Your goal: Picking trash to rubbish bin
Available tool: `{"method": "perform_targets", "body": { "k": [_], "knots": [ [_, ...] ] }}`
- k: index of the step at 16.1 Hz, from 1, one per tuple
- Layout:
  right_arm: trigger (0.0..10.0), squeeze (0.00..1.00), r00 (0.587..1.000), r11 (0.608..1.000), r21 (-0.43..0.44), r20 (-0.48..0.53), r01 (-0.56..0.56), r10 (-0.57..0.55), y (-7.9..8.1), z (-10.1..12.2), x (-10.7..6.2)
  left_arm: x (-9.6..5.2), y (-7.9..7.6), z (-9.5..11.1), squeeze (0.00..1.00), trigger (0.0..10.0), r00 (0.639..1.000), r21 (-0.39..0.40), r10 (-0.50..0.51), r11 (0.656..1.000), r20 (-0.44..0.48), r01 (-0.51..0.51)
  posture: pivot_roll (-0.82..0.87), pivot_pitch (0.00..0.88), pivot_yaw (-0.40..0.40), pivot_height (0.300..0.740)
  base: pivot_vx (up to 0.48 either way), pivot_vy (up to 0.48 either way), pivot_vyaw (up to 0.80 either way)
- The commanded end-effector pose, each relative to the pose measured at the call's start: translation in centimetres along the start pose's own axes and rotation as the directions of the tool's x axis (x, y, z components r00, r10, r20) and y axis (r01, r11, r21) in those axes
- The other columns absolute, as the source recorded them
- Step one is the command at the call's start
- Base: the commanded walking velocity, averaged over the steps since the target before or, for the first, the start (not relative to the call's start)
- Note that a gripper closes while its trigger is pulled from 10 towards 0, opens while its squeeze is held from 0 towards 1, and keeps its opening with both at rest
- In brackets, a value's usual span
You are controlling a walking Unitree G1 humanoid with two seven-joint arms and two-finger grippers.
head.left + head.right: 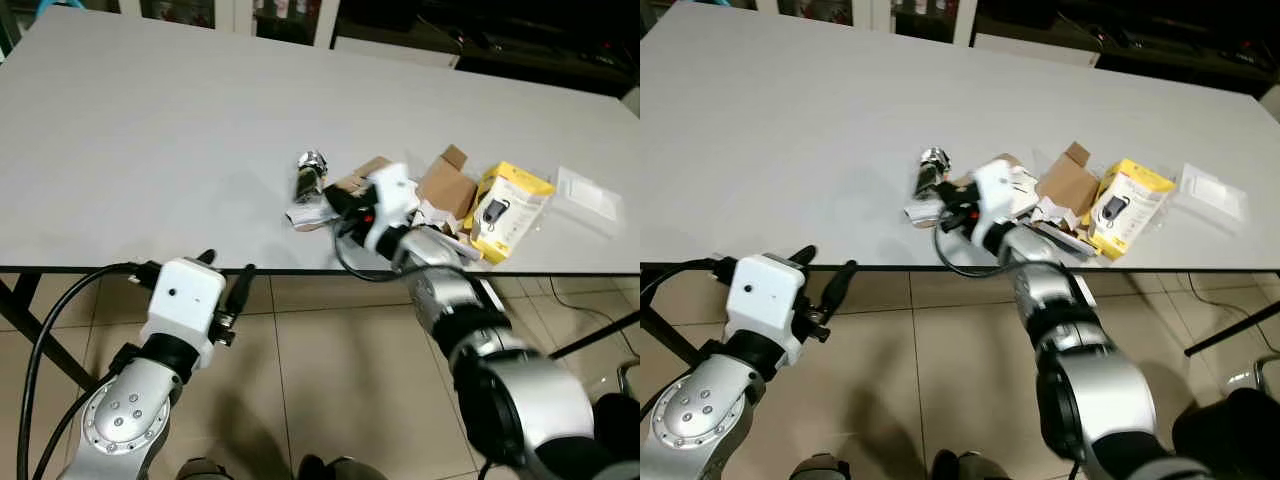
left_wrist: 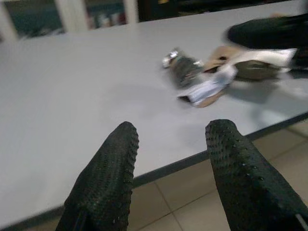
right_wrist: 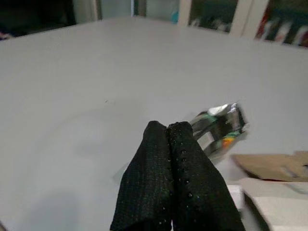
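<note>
Crumpled foil wrapper (image 3: 219, 126): probably light, crushable, slippery; lies just beyond right gripper (image 3: 168, 137) fingers, pressed together, empty. Pinch mid-body.

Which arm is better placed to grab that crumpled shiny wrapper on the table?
Right. The right gripper is already over the table beside the wrapper; the left gripper is back at the near table edge.
</note>
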State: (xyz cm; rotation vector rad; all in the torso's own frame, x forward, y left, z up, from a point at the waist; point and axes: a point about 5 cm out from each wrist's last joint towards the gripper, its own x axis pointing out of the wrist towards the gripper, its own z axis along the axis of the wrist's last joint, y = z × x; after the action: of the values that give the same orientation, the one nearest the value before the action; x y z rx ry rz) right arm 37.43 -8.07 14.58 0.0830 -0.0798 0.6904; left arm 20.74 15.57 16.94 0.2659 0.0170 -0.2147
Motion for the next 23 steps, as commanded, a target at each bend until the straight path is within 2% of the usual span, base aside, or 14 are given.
{"method": "perform_targets", "body": {
  "k": [1, 4, 5, 6, 9, 10, 12, 14, 16, 18, 20, 21, 22, 23],
  "knots": [
    [10.0, 0.00, 0.996, 0.997, -0.012, 0.054, 0.070, -0.070, -1.4, 0.5, -1.2, 0.0, -0.2, -0.8, 0.00, 10.0, 0.999, -0.044, 0.021, 0.999, -0.041, -0.023, 0.17, 0.108, -0.231, 0.740, 0.000, 0.000, 0.00],
    [10.0, 0.00, 0.983, 0.987, -0.012, 0.097, 0.161, -0.159, -1.0, 0.2, -4.1, 0.5, -0.4, -1.2, 0.00, 10.0, 0.998, -0.053, 0.022, 0.998, -0.055, -0.025, 0.15, 0.090, -0.204, 0.740, 0.000, 0.000, 0.00],
    [10.0, 0.00, 0.976, 0.980, -0.028, 0.110, 0.195, -0.190, -0.6, 0.2, -5.5, 0.8, -0.5, -1.1, 0.00, 10.0, 0.999, -0.042, 0.022, 0.999, -0.048, -0.024, 0.14, 0.072, -0.188, 0.740, 0.000, 0.000, 0.00],
    [10.0, 0.00, 0.968, 0.972, -0.063, 0.124, 0.227, -0.218, 0.3, 0.3, -7.6, 1.6, -0.3, -1.1, 0.00, 10.0, 0.999, 0.003, 0.035, 0.999, -0.024, -0.035, 0.12, 0.062, -0.172, 0.740, 0.000, 0.000, 0.00],
    [10.0, 0.00, 0.960, 0.959, -0.096, 0.118, 0.266, -0.255, 0.7, 0.5, -9.4, 2.1, 0.0, -1.2, 0.00, 10.0, 0.998, -0.020, 0.059, 0.998, -0.004, -0.060, 0.10, 0.044, -0.152, 0.740, 0.000, 0.000, 0.00],
    [10.0, 0.00, 0.956, 0.947, -0.136, 0.084, 0.290, -0.280, 0.8, 0.1, -10.9, 2.3, -0.1, -1.3, 0.00, 10.0, 0.999, -0.013, 0.048, 0.999, 0.006, -0.048, 0.09, 0.038, -0.141, 0.740, 0.000, 0.000, -0.80],
    [10.0, 0.00, 0.940, 0.933, -0.114, 0.040, 0.340, -0.338, 0.8, -0.4, -12.2, 2.3, -0.2, -1.6, 0.00, 10.0, 1.000, 0.017, 0.029, 0.999, 0.009, -0.029, 0.08, 0.031, -0.131, 0.740, 0.000, 0.000, -0.80],
    [10.0, 0.00, 0.928, 0.924, -0.096, 0.017, 0.371, -0.371, 0.9, -0.7, -12.7, 2.4, -0.1, -1.8, 0.00, 10.0, 0.999, 0.010, 0.032, 0.999, 0.012, -0.032, 0.08, 0.026, -0.129, 0.740, 0.000, 0.000, -0.80],
    [10.0, 0.00, 0.900, 0.900, -0.053, -0.027, 0.433, -0.435, 1.2, -1.5, -13.2, 2.6, 0.5, -1.9, 0.00, 10.0, 0.999, 0.031, 0.039, 0.999, 0.013, -0.039, 0.09, 0.027, -0.122, 0.740, 0.000, 0.000, -0.80],
    [10.0, 0.00, 0.896, 0.901, -0.055, -0.095, 0.431, -0.435, 1.9, -2.4, -12.8, 2.8, 1.5, -2.1, 0.00, 10.0, 0.997, 0.025, 0.079, 0.997, 0.023, -0.079, 0.09, 0.008, -0.107, 0.740, 0.000, 0.000, -0.80],
    [10.0, 0.00, 0.907, 0.911, -0.018, -0.080, 0.413, -0.413, 2.5, -1.4, -12.1, 3.2, 2.4, -0.8, 0.00, 10.0, 0.993, 0.006, 0.096, 0.995, 0.069, -0.097, 0.09, 0.032, -0.101, 0.740, 0.000, 0.000, -0.80],
    [10.0, 0.00, 0.904, 0.905, 0.035, -0.069, 0.424, -0.421, 2.2, -1.4, -11.7, 3.8, 2.7, -0.5, 0.00, 10.0, 0.993, 0.030, 0.092, 0.995, 0.075, -0.094, 0.11, 0.057, -0.089, 0.740, 0.000, 0.000, -0.80],
    [10.0, 0.00, 0.901, 0.900, 0.053, -0.071, 0.433, -0.429, 2.0, -1.6, -11.8, 4.0, 2.8, -0.7, 0.00, 10.0, 0.993, 0.028, 0.099, 0.994, 0.068, -0.101, 0.11, 0.057, -0.089, 0.740, 0.000, 0.000, -0.80],
    [10.0, 0.00, 0.884, 0.886, 0.043, -0.107, 0.461, -0.455, 1.7, -2.2, -11.8, 3.9, 2.6, -1.3, 0.00, 10.0, 0.996, 0.063, 0.081, 0.995, 0.035, -0.083, 0.11, 0.070, -0.091, 0.740, 0.000, 0.000, -0.80]
  ]
}}
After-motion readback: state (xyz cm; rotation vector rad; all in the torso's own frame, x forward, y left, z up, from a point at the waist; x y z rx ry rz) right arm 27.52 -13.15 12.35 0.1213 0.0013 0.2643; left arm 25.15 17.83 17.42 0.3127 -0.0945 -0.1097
